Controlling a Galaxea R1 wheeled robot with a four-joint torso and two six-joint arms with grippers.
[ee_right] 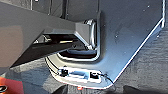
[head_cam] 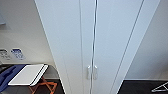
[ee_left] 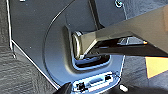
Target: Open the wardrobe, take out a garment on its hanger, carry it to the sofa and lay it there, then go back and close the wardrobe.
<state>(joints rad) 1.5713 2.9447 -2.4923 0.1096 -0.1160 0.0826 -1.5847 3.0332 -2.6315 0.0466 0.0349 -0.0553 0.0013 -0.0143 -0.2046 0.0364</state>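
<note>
White wardrobe (head_cam: 100, 37), tall and narrow, stands directly ahead in the head view and takes up the middle of it. Two doors, both shut; a thin dark seam runs down between them. Pair of small white vertical handles (head_cam: 92, 72) sits low on the doors, one on each side of the seam, just beside each other. A second long line runs slanting down the right-hand door (a panel edge or the cabinet's side edge; which cannot be told).

Surroundings, moving outward from the wardrobe:
- Pale wall (head_cam: 22, 32) to the left of the cabinet, with two small blue-and-white plates (head_cam: 17, 53) fixed low on it.
- White flat board (head_cam: 27, 74), tilted, resting on an orange folding frame (head_cam: 45, 86), near the wardrobe's lower left.
- Blue fabric (head_cam: 7, 76) lying just beside the board, at the far left edge.
- Dark floor (head_cam: 140, 87) to the lower right, with a thin pale wire triangle (head_cam: 160, 87) lying on it, well apart from the doors (possibly a hanger; too small to be sure).

Robot parts: both wrist views show the robot's own dark plate and jointed bar over dark carpet. Jaws, left and right: both open.
</note>
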